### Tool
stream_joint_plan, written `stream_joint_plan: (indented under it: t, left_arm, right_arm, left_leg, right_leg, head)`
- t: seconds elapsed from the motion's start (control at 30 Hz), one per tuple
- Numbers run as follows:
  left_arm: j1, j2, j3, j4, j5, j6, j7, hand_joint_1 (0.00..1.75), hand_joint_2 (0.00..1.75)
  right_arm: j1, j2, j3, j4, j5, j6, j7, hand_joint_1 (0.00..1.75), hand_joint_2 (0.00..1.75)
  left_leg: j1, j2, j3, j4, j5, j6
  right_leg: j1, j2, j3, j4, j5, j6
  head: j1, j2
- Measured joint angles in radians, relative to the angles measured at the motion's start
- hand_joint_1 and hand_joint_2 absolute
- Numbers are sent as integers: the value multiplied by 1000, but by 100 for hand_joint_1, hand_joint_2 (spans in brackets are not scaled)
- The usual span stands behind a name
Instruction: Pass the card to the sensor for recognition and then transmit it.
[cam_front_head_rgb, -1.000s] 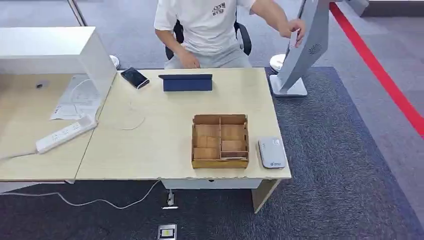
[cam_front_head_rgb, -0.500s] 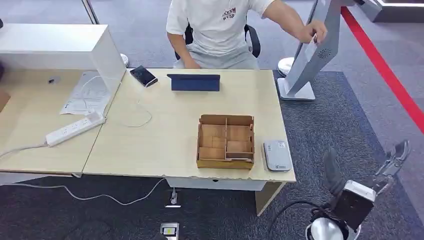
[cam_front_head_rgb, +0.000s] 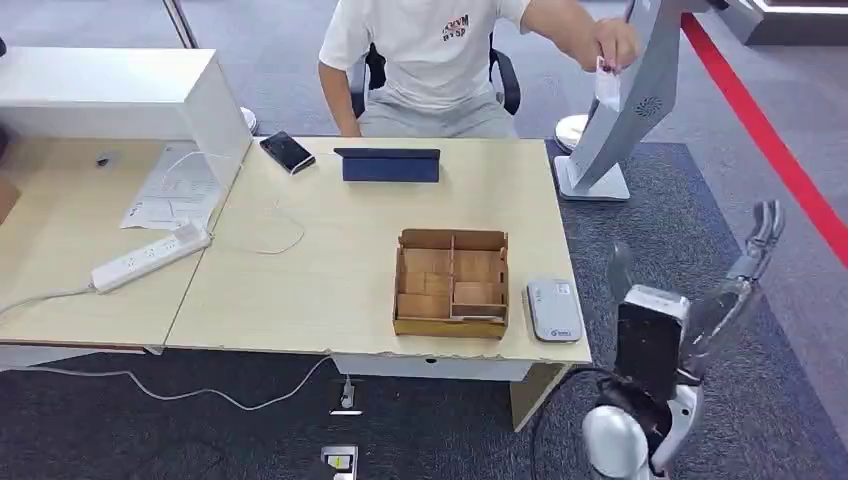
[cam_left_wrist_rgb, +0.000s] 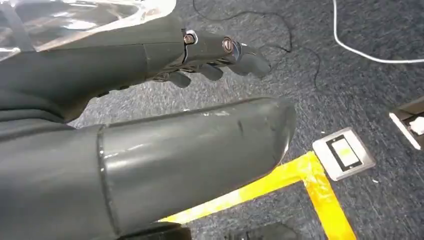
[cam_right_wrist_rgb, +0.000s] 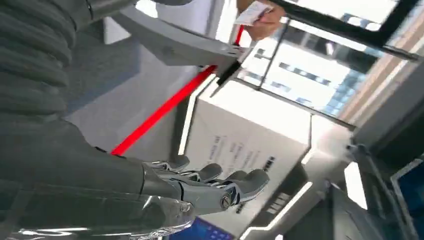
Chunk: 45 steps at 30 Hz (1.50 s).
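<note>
A person seated behind the table holds a white card (cam_front_head_rgb: 607, 85) up against the grey standing kiosk (cam_front_head_rgb: 625, 105); in the right wrist view the card (cam_right_wrist_rgb: 252, 12) shows far off in that person's hand. A grey card reader (cam_front_head_rgb: 555, 310) lies flat at the table's near right corner. My right hand (cam_front_head_rgb: 725, 295) is raised beside the table's right end, fingers stretched out and apart, holding nothing; the right hand (cam_right_wrist_rgb: 200, 187) looks the same from the wrist. My left hand (cam_left_wrist_rgb: 150, 60) hangs over the carpet, fingers extended and empty.
A wooden compartment box (cam_front_head_rgb: 452, 283) stands left of the reader. A blue tablet case (cam_front_head_rgb: 390, 165), a phone (cam_front_head_rgb: 287, 152) and a power strip (cam_front_head_rgb: 150, 257) lie further left on the table (cam_front_head_rgb: 330, 280). Red floor tape (cam_front_head_rgb: 760, 130) runs at the right.
My right arm has come up into view and risen higher beside the table. The person has lifted the card higher along the kiosk. The camera shifted after the earliest frame.
</note>
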Motion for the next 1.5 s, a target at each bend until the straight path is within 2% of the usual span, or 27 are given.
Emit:
stream_joint_plan:
  t: [0.07,0.13,0.2,0.23,0.43,0.57,0.7,1.0,1.33,1.37,1.4,1.43,1.47,1.5]
  left_arm:
    - [-17,7,-36,0,44,0,17,0,0]
    - [-37,16,-77,-3,93,0,39,0,0]
    - [-56,26,-125,-5,133,0,55,0,0]
    - [-64,30,-148,-6,148,0,59,0,0]
    - [-101,58,-270,-12,215,0,72,0,0]
    - [-110,72,-331,-14,241,0,68,0,0]
    - [-117,81,-371,-16,258,0,64,0,0]
    - [-137,94,-447,-20,289,-1,58,0,0]
    - [-148,100,-492,-21,293,-2,58,0,0]
    - [-149,100,-495,-21,293,-3,58,0,0]
    - [-150,100,-500,-21,293,-3,58,0,0]
    - [-151,101,-505,-21,294,-4,59,0,0]
    - [-153,101,-508,-21,298,-5,60,0,0]
    - [-154,101,-510,-21,302,-7,60,0,0]
  right_arm:
    - [-73,-64,73,21,39,1,248,0,175]
    - [-159,-135,155,45,46,7,442,0,175]
    - [-233,-210,242,69,44,25,566,0,175]
    - [-261,-241,281,81,37,40,590,0,175]
    - [-375,-368,408,172,27,185,609,0,175]
    - [-430,-410,456,243,51,257,610,0,175]
    - [-473,-425,482,313,85,300,610,0,175]
    - [-527,-437,516,437,150,330,610,0,175]
    - [-549,-437,519,505,176,307,611,0,175]
    - [-549,-437,519,510,176,302,611,10,175]
    - [-550,-437,519,514,175,298,611,68,175]
    - [-550,-437,519,518,175,295,610,68,175]
    - [-551,-436,519,523,170,290,611,168,175]
    - [-553,-436,519,528,161,284,611,175,175]
  left_leg:
    - [0,0,-2,0,1,0]
    - [0,0,-3,1,3,0]
    - [0,-1,-4,1,3,1]
    - [0,-1,-4,1,3,1]
    - [0,-3,-5,1,3,1]
    - [0,-3,-6,1,3,1]
    - [0,-3,-6,1,3,1]
    - [0,-3,-6,1,3,1]
    - [0,-3,-6,1,3,1]
    - [0,-3,-6,1,3,1]
    - [0,-3,-6,1,3,1]
    - [0,-3,-6,1,3,1]
    - [0,-3,-6,1,3,1]
    - [0,-3,-6,1,3,1]
  right_leg:
    - [0,0,-2,0,1,0]
    - [0,0,-3,0,3,1]
    - [0,-1,-4,0,3,1]
    - [0,-1,-4,0,3,1]
    - [0,-1,-5,0,3,1]
    - [0,-1,-6,0,3,1]
    - [0,-1,-6,0,3,1]
    - [0,-1,-7,0,3,1]
    - [0,-1,-7,0,3,1]
    - [0,-1,-7,0,3,1]
    - [0,-1,-7,0,3,1]
    - [0,-1,-7,0,3,1]
    - [0,-1,-7,0,3,1]
    - [0,-1,-7,0,3,1]
  head:
    - [0,0]
    - [0,0]
    - [0,0]
    - [0,0]
    - [0,0]
    - [0,0]
    - [0,0]
    - [0,0]
    - [0,0]
    - [0,0]
    - [0,0]
    - [0,0]
    - [0,0]
    - [0,0]
